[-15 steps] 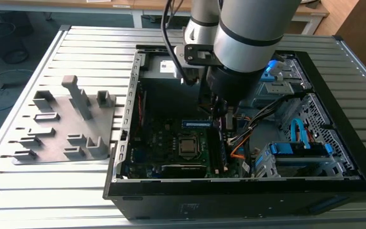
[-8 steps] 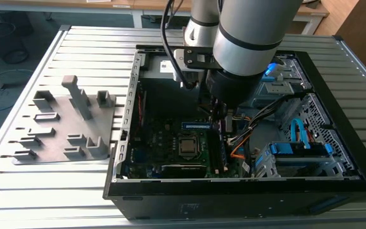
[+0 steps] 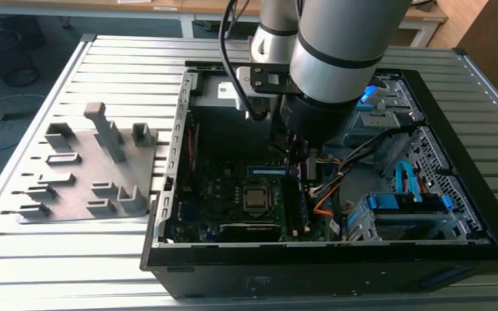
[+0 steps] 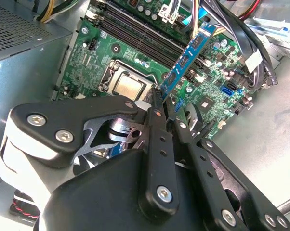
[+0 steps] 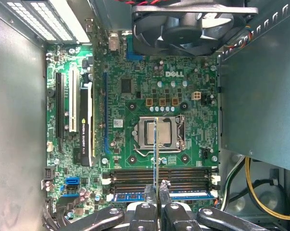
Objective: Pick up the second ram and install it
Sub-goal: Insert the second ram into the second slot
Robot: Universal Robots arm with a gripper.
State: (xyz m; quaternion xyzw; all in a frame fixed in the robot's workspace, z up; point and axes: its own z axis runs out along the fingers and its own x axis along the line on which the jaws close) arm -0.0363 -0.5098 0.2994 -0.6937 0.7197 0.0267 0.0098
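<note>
Claw clamped on the second ram, which juts beyond it over the motherboard.

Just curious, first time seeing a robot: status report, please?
Gripper shut on thin blue memory stick, held above green motherboard. Another stick already seated. Nothing visibly in the way.

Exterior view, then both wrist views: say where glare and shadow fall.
Exterior view: sheen on the arm, motherboard dim beneath it. First wrist view: glare on the slatted metal strips. Second wrist view: the second ram, in the end effector, evenly lit.
</note>
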